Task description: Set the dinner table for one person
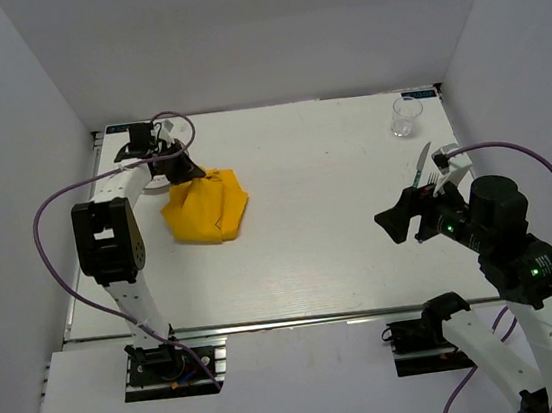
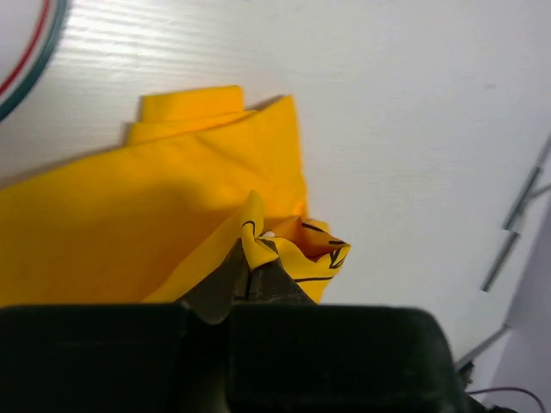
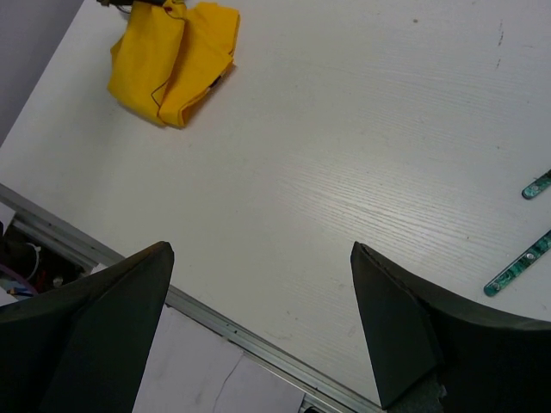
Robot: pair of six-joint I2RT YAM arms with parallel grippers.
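Note:
The white dinner table [image 1: 332,250] bears a folded yellow cloth [image 1: 208,209] with black print at its far left. My left gripper [image 1: 173,169] is shut on a bunched corner of that cloth [image 2: 293,245], its fingertips [image 2: 277,274] pinched together under the fold. A white plate [image 2: 21,60] with a red and green rim lies just beyond the cloth. My right gripper [image 1: 400,219] hovers open and empty above the table's right side; its fingers [image 3: 95,310] stand wide apart. The cloth also shows in the right wrist view [image 3: 172,60].
A clear glass [image 1: 404,117] stands at the far right corner. A knife [image 1: 423,161] and a fork [image 1: 434,179] lie beside my right wrist; two green-patterned handles [image 3: 516,274] show at the right. A metal rail [image 1: 310,316] runs along the near edge. Grey walls surround the table.

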